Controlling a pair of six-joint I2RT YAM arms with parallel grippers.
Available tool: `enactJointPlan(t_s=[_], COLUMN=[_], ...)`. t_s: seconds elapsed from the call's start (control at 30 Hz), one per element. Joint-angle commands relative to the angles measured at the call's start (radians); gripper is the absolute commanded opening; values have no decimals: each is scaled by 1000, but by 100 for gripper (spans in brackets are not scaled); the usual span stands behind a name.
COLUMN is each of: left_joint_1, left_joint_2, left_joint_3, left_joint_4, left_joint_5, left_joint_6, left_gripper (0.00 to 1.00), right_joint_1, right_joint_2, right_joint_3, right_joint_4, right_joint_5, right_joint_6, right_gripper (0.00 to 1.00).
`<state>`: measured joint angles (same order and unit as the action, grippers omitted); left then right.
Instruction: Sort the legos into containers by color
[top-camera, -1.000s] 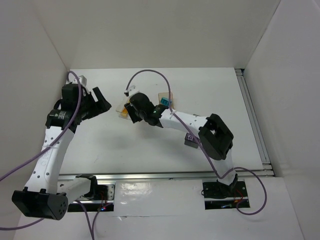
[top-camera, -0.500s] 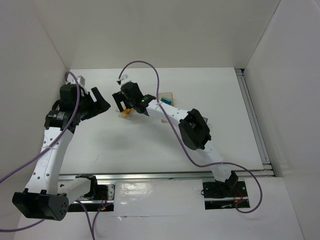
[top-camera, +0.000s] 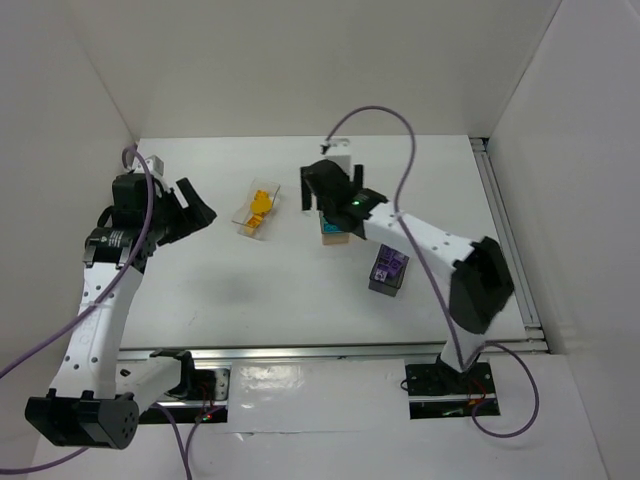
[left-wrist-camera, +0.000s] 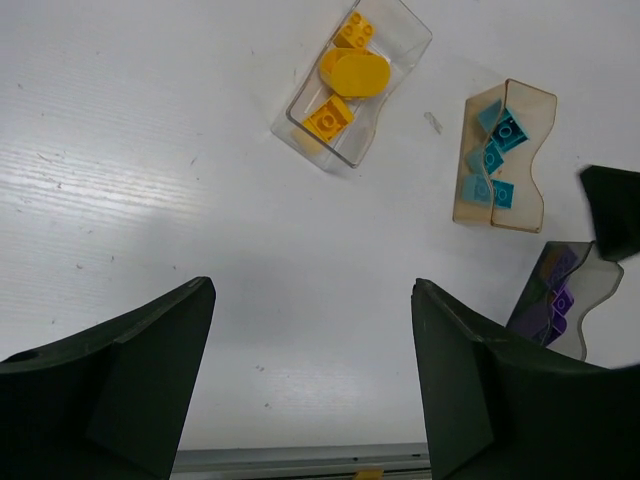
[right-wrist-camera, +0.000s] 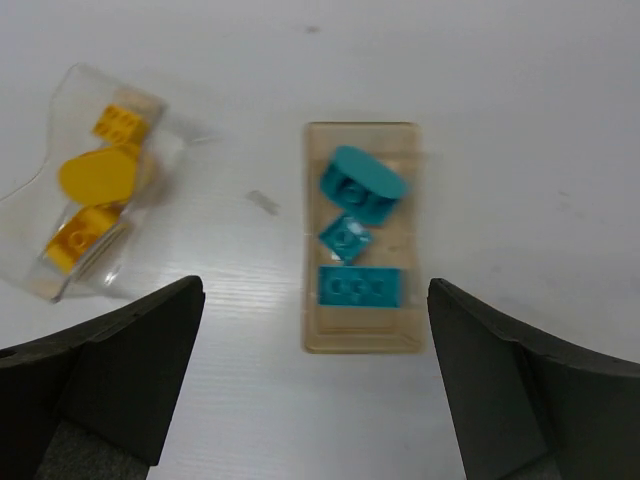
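1. Both jaw pairs wide apart, nothing held. L gripper (left-wrist-camera: 312, 290) is over the table's (top-camera: 300, 290) left side, R gripper (right-wrist-camera: 315, 290) above the tan box (right-wrist-camera: 362, 338).
2. Clear tray (left-wrist-camera: 343, 152): toward far edge, left of ctr, w/ 3 yellow legos (left-wrist-camera: 355, 72) inside.
3. Tan box: just right of the tray, not touching it, w/ 3 teal legos (right-wrist-camera: 362, 180) inside.
4. Dark box (top-camera: 380, 285): closer to near edge, right of tan box. Purple legos (left-wrist-camera: 556, 298) inside, count unclear.
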<state>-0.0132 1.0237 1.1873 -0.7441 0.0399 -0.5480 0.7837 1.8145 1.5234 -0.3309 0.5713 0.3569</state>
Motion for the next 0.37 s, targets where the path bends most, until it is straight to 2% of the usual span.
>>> enactJointPlan(t_s=[0.0,0.07,0.17,0.33], left_joint_1=[10,10,10,19], left_joint_2=[-14,-14,-14,-14], left_joint_3=[-2,-2,-12,-12], left_joint_4=[3,18,32,42], left_joint_5=[29,44,69,69], left_joint_6=[25,25,25,34], left_gripper=[87,87,87,87], right_joint_1=[-35,-46,-46,-81], right_joint_2=[-214,-289,-429,-618], right_joint_3=[-139,-202,-333,-496], right_joint_4=[-193,-320,-407,-386], right_joint_5=[241,269,283,260], right_joint_6=[203,289,336,335], right_gripper=[100,100,100,100])
